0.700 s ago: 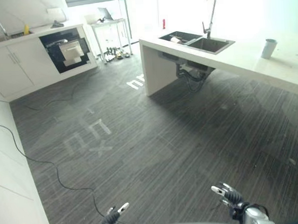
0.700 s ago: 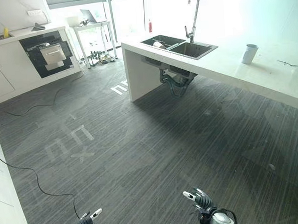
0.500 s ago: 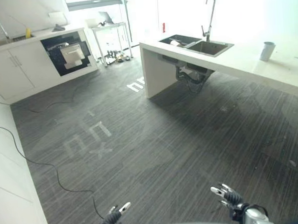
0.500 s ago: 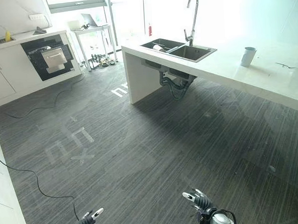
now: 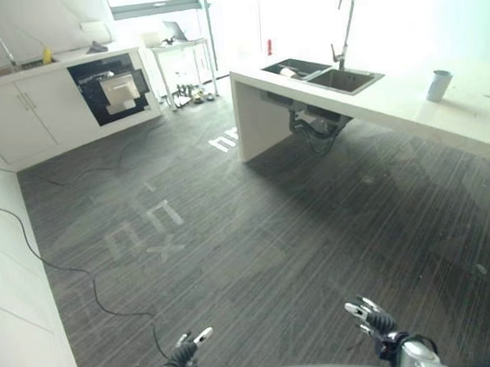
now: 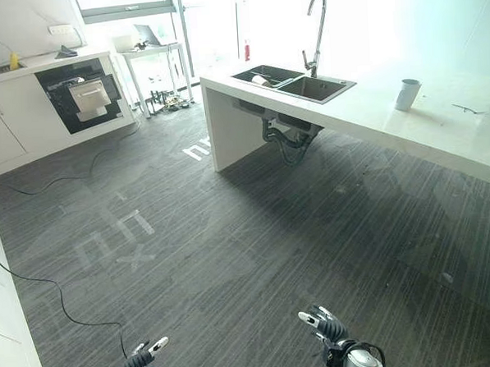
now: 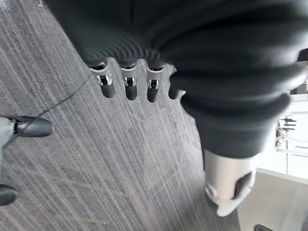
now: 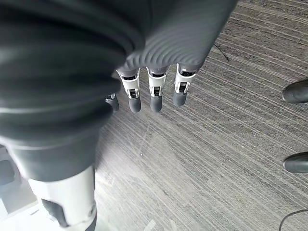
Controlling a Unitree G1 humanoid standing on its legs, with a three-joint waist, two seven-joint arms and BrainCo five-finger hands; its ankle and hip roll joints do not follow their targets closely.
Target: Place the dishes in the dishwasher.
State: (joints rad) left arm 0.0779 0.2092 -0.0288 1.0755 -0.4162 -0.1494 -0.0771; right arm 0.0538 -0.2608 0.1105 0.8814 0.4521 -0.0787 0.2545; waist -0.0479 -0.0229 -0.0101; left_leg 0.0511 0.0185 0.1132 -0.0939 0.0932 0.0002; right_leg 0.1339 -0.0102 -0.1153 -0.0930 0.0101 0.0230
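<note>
Your left hand [image 5: 186, 353] and right hand [image 5: 369, 318] hang relaxed, empty, above wide grey floor [image 5: 256, 232]; white island counter [image 5: 405, 101] far right.

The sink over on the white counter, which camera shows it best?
The right eye view: the sink lies nearer the middle there, both basins open to view, the tall tap standing whole beside them. The left eye view shows the same sink a little further off to the side. The two wrist views look down at the grey floor past relaxed fingers.
</note>
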